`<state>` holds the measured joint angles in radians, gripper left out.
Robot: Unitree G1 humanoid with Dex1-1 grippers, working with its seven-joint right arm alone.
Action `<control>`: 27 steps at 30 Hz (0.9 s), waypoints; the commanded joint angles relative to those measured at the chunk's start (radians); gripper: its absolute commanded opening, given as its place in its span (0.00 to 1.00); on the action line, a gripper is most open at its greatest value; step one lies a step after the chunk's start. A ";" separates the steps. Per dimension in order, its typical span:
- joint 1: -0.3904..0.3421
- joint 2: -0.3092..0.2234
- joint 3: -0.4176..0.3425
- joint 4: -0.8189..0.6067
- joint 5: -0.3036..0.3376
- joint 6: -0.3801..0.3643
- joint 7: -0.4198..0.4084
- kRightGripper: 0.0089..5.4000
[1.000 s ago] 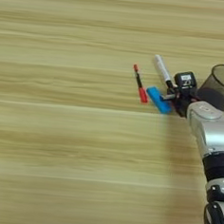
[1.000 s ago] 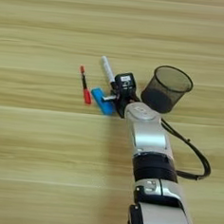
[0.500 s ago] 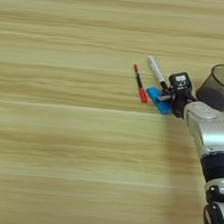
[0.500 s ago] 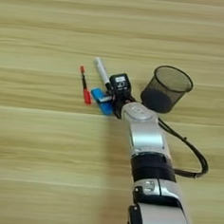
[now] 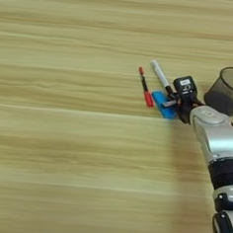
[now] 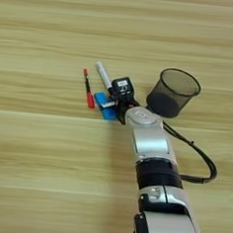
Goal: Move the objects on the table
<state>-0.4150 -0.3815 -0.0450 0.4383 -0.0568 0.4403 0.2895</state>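
Forearm first: my silver arm (image 6: 148, 141) runs up from the bottom edge, smooth metal shell, black cable (image 6: 195, 152) looping off at 3 o'clock. Claw (image 6: 115, 101) sits at its far end, right over the near end of the blue block (image 6: 103, 106). The claw has hold of the white marker, but can't tell if it is wide or narrow; the black housing hides the tips.

Step, as I read it: moving the white marker over or beside the block, can't tell if it is being set down yet, nothing visibly lifted. If it is, next move calls for letting go of the marker without nudging its neighbours, which are close.

Block: short, bright blue, flat-faced oblong, looks rigid, lying on the desk (image 5: 62, 144). Just at its 10 o'clock, the thin red pen (image 5: 145, 87), slim round barrel, likely to roll. Beyond the claw at 11 o'clock, the white marker (image 5: 160, 75), smooth cylinder; its near end runs into my claw. Black mesh cup (image 6: 173, 92) stands at 2 o'clock, open-topped, perforated wall. Desk is light tan wood, horizontal grain.
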 commanded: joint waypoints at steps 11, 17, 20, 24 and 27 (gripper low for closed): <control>-0.059 -0.037 0.002 -0.017 -0.012 -0.017 -0.006 0.12; -0.059 -0.037 0.002 -0.014 -0.012 -0.018 -0.006 0.20; -0.060 -0.037 0.003 -0.013 -0.013 -0.018 -0.007 0.26; -0.061 -0.037 0.004 -0.012 -0.014 -0.018 -0.008 0.33; -0.061 -0.037 0.005 -0.012 -0.014 -0.020 -0.009 0.39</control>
<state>-0.4188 -0.3893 -0.0363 0.4469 -0.0623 0.4395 0.2889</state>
